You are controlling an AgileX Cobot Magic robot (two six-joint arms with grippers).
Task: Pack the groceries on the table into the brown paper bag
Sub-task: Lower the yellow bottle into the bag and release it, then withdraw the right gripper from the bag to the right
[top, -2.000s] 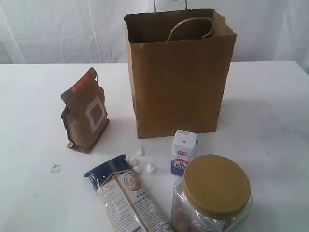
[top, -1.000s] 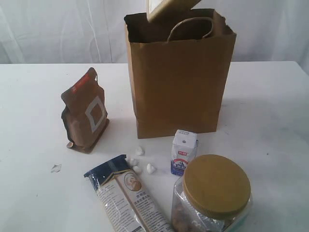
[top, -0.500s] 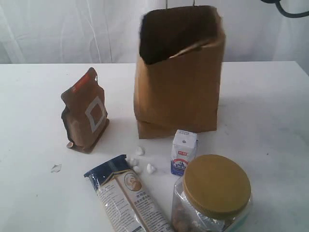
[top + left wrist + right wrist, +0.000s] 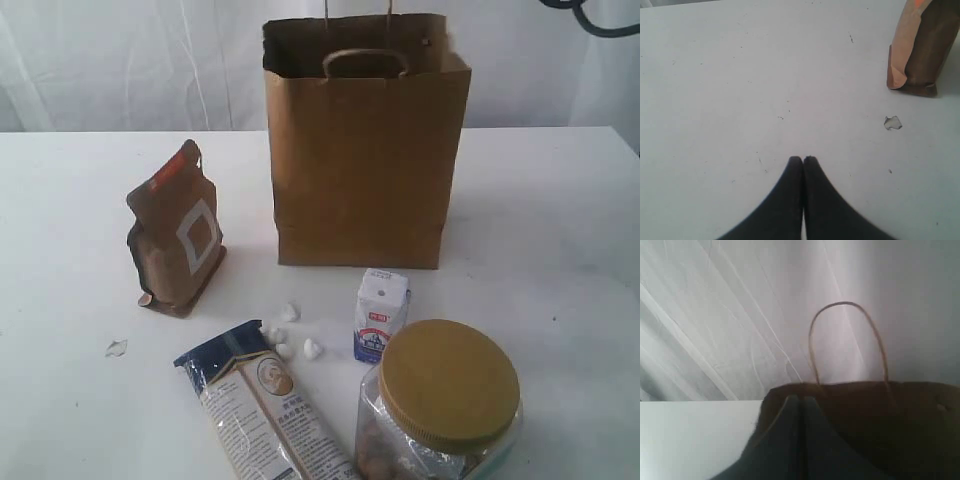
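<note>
The big white table (image 4: 560,250) holds everything. The brown paper bag (image 4: 360,170) stands upright near the back, and its inside is partly hidden. Closest to the exterior camera is the tan-lidded jar (image 4: 440,400), and beside it the long noodle packet (image 4: 265,405); both are cut off at the picture's edge. The brown pouch (image 4: 175,235) stands left of the bag. The small carton (image 4: 381,315) stands in front of the bag, with small white lumps (image 4: 290,335) just beside it. Only the wrist views show the grippers. The left gripper (image 4: 803,161) is pressed closed on nothing, above bare table near a pale scrap (image 4: 893,122). The right gripper (image 4: 800,399) is closed too, holding nothing, by the bag's top edge.
</note>
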